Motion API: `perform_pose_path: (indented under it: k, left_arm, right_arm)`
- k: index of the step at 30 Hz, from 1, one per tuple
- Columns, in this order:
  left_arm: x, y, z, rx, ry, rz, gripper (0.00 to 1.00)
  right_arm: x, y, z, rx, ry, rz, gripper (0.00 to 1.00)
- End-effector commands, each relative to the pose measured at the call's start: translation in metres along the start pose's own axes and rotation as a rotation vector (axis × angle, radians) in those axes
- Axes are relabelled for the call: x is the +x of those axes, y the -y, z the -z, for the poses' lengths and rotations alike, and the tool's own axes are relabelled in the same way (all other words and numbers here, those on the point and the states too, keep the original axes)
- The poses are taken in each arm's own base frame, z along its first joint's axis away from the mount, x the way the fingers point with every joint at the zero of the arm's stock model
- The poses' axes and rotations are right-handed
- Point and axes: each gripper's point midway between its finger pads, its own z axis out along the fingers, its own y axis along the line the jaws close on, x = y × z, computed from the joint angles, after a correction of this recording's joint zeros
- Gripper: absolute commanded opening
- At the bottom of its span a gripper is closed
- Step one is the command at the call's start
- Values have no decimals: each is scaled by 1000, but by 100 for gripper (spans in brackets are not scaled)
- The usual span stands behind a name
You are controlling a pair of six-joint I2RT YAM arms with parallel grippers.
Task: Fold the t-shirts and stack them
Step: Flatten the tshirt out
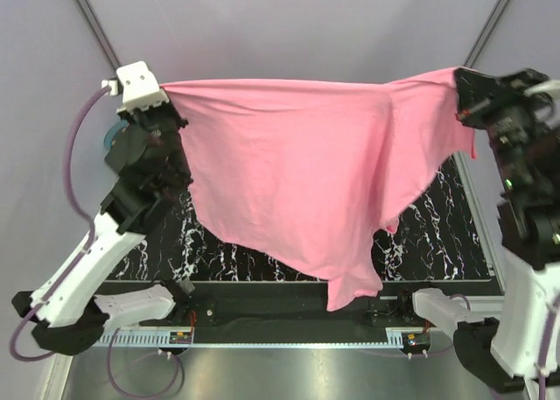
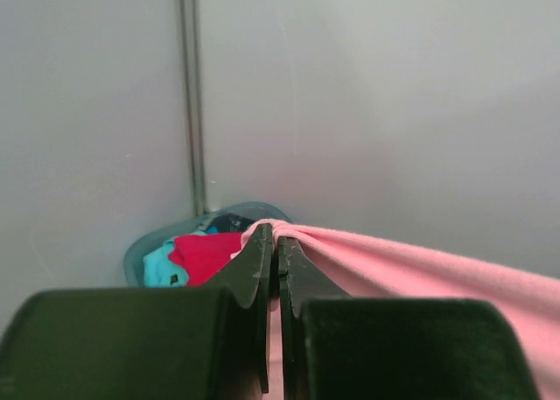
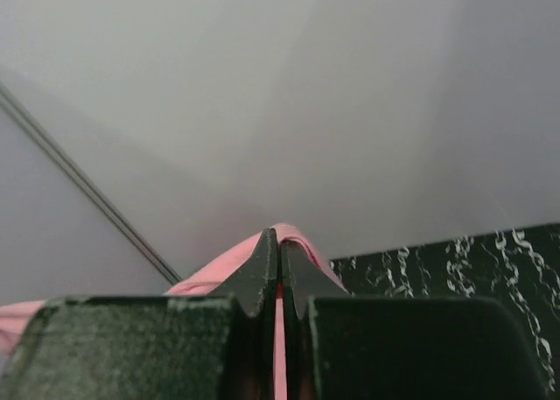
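I have the pink tee strung between both arms. The left gripper is clamped on one end of its top edge, the right gripper on the other. That edge runs left to right above the table, and the body hangs toward the near edge, lowest right of centre. The left arm is nearer the table, but I judge both must lower together.
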Motion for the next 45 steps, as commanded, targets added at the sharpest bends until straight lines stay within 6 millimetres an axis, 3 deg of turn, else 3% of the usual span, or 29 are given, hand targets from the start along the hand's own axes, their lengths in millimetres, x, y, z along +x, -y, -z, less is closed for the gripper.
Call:
perform_pose_path:
  k: [1,2,4,5,6,7,8,9,10,12,16,17,20,24,26,27,32,41,44,45]
  left_arm:
    - [34,20,-39,45,-61,13,0]
    - [41,11,-55,0,-69,0,0]
    - [75,26,-78,12,-127,-43,0]
    - [86,22,-90,-10,-136,-30,0]
    - [97,26,-99,-11,-143,-22,0]
    - [124,34,-109,-2,-182,-52,0]
    - [141,29,-120,-21,-203,-64,0]
    - [152,32,-127,-24,-210,-55,0]
    - [182,40,-136,-9,-261,-84,0]
    - [203,38,-147,-27,-286,-86,0]
    - [257,46,-167,3,-360,-97,0]
    - [277,43,-176,-3,-387,-104,0]
    - [310,45,-192,13,-429,-101,0]
    - [341,37,-215,-7,-472,-106,0]
    - [350,37,-221,-10,-481,-90,0]
    - [364,38,-224,-9,-499,-100,0]
    - [379,49,-241,2,-502,-114,2]
    - [375,59,-253,19,-483,-98,6]
    - [377,58,-252,18,-485,-109,12]
    - [380,57,-251,15,-489,-114,16]
  right_arm:
    - [29,35,-53,117,-7,39,0]
    - [52,48,-71,154,-50,44,0]
    - [73,65,-90,204,-87,48,0]
    - [101,78,-106,232,-144,52,0]
    - [114,86,-113,246,-166,51,0]
    - [142,100,-127,269,-199,34,0]
    - [157,107,-134,279,-218,18,0]
    - [173,114,-141,281,-245,1,0]
    - [209,129,-153,306,-299,-19,0]
    - [243,145,-163,326,-343,-33,0]
    - [338,195,-185,384,-455,-68,0]
    - [353,201,-188,387,-476,-70,0]
    - [392,225,-197,399,-509,-81,0]
    - [437,254,-210,414,-575,-75,0]
    - [443,256,-223,377,-559,-88,0]
    - [448,254,-228,347,-564,-96,0]
    - [466,253,-261,264,-559,-103,0]
    - [472,238,-320,88,-525,-117,0]
    - [477,236,-333,60,-531,-121,5]
    - [482,237,-333,61,-550,-121,12]
